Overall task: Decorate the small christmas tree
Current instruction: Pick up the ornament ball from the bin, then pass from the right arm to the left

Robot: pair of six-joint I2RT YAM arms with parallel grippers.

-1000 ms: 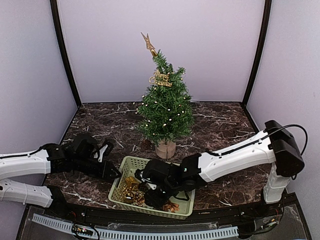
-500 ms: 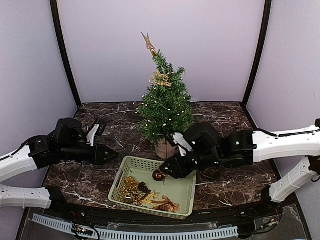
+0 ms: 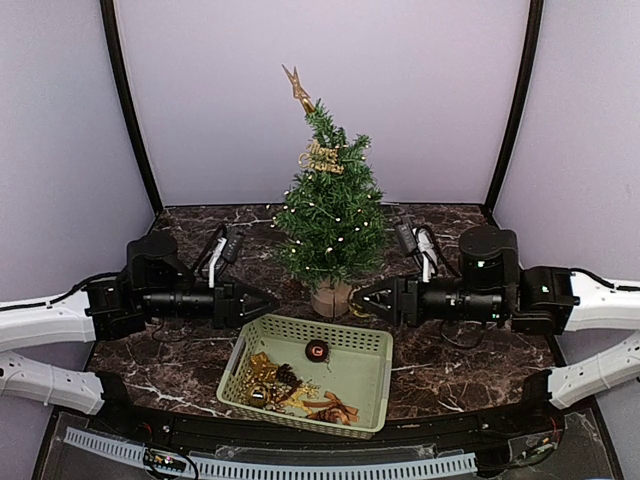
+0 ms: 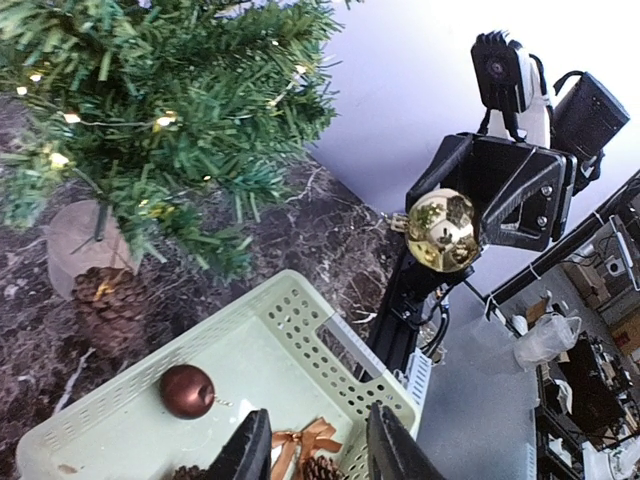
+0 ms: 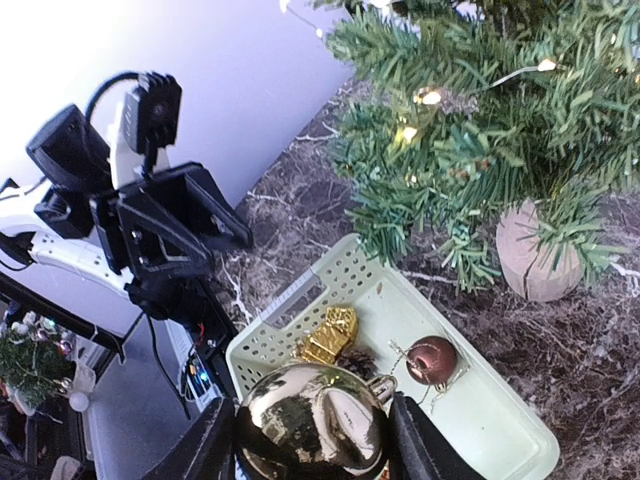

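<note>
On the tabletop, centre frame, the small christmas tree stands between two arms. The left arm moves in beside the basket, jaws half-open and empty, while the right arm, jaws clamped on a gold bauble, looks ready to hang it.

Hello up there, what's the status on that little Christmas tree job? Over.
Right gripper shut on gold bauble, beside small christmas tree. Left gripper open, empty, opposite side. Basket in front of tree; nothing seen blocking the branches.
</note>
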